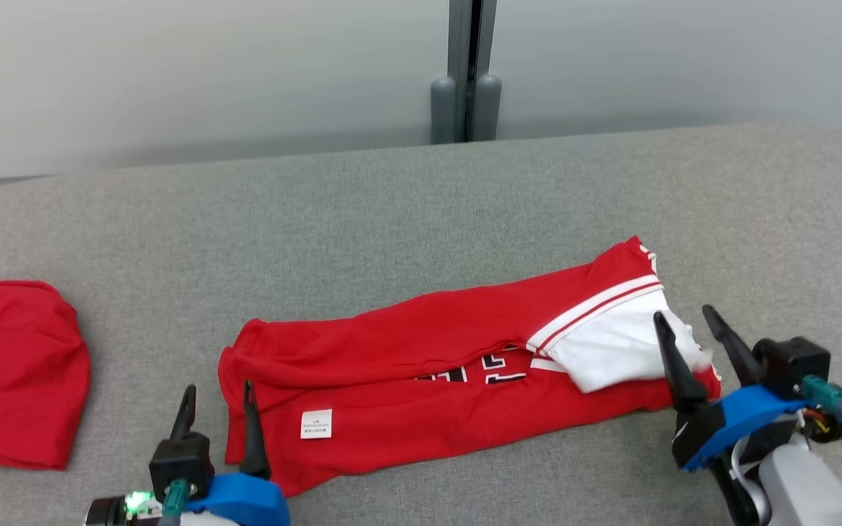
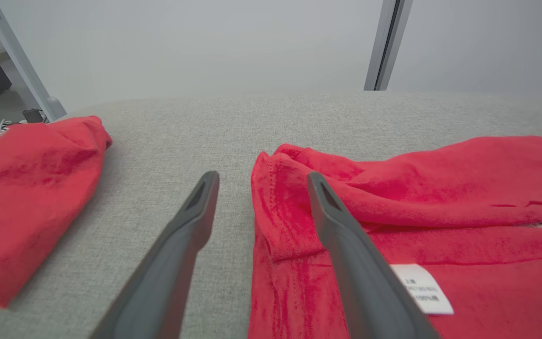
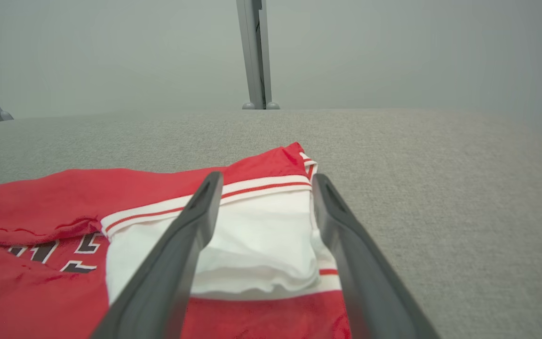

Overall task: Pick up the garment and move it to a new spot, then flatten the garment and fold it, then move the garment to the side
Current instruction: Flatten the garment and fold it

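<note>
While both stand spread, holding nothing, the left gripper sits lower left by the hem of the red shirt and the right gripper lower right over its white end; the shirt lies across the lower middle of the grey table, another red garment far left.

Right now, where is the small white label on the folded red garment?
In the head view the white label lies on the near layer of the red garment, close to its left end, just right of the left gripper.
</note>
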{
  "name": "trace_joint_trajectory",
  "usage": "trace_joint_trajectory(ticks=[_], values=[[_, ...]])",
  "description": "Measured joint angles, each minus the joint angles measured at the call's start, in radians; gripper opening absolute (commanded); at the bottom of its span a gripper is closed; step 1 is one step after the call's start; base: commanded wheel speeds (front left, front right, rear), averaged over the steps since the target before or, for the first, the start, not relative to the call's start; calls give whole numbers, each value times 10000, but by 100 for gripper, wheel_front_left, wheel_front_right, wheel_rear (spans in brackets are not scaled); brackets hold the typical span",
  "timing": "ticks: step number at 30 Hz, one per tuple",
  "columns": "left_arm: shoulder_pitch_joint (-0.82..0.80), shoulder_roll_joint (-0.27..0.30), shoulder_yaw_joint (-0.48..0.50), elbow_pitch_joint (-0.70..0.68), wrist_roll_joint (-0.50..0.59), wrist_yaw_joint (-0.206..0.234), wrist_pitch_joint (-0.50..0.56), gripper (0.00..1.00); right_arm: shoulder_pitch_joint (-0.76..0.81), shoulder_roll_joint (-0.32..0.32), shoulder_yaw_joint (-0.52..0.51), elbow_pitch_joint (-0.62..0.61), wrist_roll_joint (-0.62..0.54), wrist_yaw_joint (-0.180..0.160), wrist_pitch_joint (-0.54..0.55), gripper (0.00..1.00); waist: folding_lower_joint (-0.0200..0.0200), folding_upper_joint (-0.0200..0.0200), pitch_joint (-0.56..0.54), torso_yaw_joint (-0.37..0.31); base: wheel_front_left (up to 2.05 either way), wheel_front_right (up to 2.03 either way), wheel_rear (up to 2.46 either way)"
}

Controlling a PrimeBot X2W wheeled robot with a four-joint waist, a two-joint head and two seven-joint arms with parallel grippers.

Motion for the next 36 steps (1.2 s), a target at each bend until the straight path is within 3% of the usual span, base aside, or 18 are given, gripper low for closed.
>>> trace_joint_trajectory(ticks=[9,22,31,36], values=[[715,-40,-265,-8,63,-226,0,100,735,625,-334,332,-529,0,0,100,0,0,-621,-44,0,0,0],[244,-50,-876,-174,-360,-123,0,100,-254,339,-265,788,-403,0,-2,100,2,0,313,-12,0,0,0],[-405,-56,-1436,0,-686,15,0,100,-1834,88,-178,3218,-107,0,100,100,3,0,1361,372,0,0,0],[-591,-56,-1549,69,-736,69,0,100,-2246,40,228,3877,646,-2,90,100,2,0,1652,588,0,0,0]])
